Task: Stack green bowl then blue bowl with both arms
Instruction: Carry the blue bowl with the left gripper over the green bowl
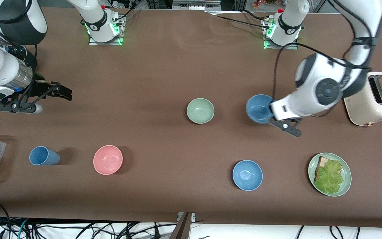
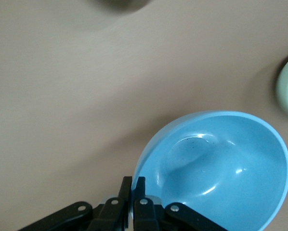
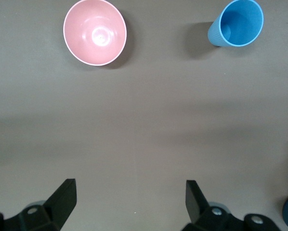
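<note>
While clamped on the rim of the blue bowl [image 1: 259, 108], left gripper [image 2: 133, 192] hangs over the desk [image 1: 164, 73], fingers [image 2: 139, 186] pinched nearly together with the rim between them. Bowl tilted, held beside the green bowl [image 1: 200, 111], toward the left arm's end; lifted off the surface. Green bowl upright on the desk, apart from the held bowl. Right gripper [image 3: 130, 197] waiting over bare desk at the right arm's end, fingers [image 3: 66, 195] spread wide, nothing between them. Also noted: pink bowl [image 1: 107, 159], blue cup [image 1: 43, 156], brighter blue bowl [image 1: 247, 175], plate [image 1: 347, 181] with bread and lettuce, toaster [image 1: 370, 99].
</note>
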Motion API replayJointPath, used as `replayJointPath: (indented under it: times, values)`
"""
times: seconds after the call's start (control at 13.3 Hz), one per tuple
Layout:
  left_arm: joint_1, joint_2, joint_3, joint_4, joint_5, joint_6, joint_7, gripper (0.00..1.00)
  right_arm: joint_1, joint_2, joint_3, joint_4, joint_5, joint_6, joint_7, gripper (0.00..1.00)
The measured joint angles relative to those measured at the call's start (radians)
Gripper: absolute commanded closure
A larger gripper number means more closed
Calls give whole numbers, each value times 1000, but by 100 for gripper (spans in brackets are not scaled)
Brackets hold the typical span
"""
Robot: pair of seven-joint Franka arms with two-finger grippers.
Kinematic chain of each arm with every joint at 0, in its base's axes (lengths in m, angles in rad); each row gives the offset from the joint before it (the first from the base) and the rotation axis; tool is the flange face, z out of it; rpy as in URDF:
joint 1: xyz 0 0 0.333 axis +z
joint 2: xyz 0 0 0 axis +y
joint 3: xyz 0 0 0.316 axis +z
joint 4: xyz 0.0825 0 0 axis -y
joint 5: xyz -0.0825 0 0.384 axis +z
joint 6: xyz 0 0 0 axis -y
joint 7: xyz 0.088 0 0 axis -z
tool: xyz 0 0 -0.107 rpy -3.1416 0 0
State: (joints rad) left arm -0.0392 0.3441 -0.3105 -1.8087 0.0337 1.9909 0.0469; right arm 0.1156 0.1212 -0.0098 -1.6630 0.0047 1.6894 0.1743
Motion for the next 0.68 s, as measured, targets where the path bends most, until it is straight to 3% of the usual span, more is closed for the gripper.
replayJointPath:
  times: [0.38, 0.68]
  values:
    - [-236, 194, -2, 163, -1, 4, -479, 100, 0, 0, 3, 0, 0, 1, -4, 0]
    - [-275, 287, 1, 234, -1, 10, -544, 100, 0, 0, 4, 0, 0, 1, -4, 0]
